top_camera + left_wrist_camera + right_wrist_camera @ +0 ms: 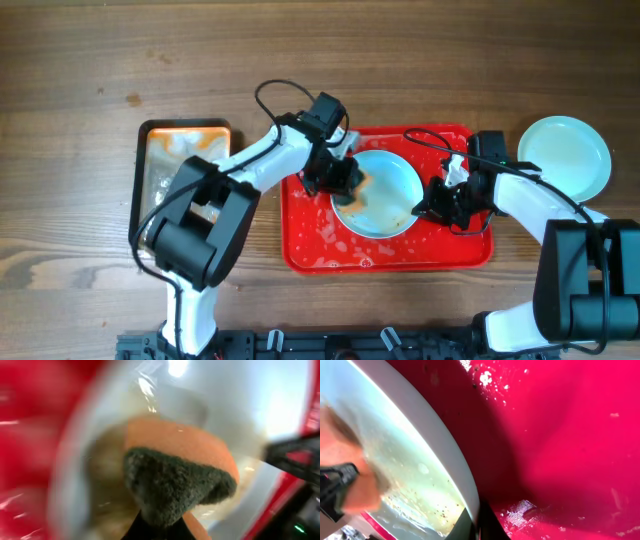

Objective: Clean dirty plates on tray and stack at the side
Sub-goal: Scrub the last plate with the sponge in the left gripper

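A pale blue-white plate (392, 180) with brown smears lies on the red tray (312, 235). My left gripper (345, 178) is shut on an orange and dark green sponge (175, 472) pressed onto the plate's left part (235, 405). My right gripper (432, 205) is shut on the plate's right rim (445, 455), one finger inside, one outside. The sponge shows blurred at the left of the right wrist view (350, 480). A clean plate (565, 155) lies on the table to the right of the tray.
A dark, rusty metal tray (182, 160) with foamy water stands to the left of the red tray. The red tray's floor (570, 435) is wet with crumbs and foam. Wooden tabletop surrounds both trays.
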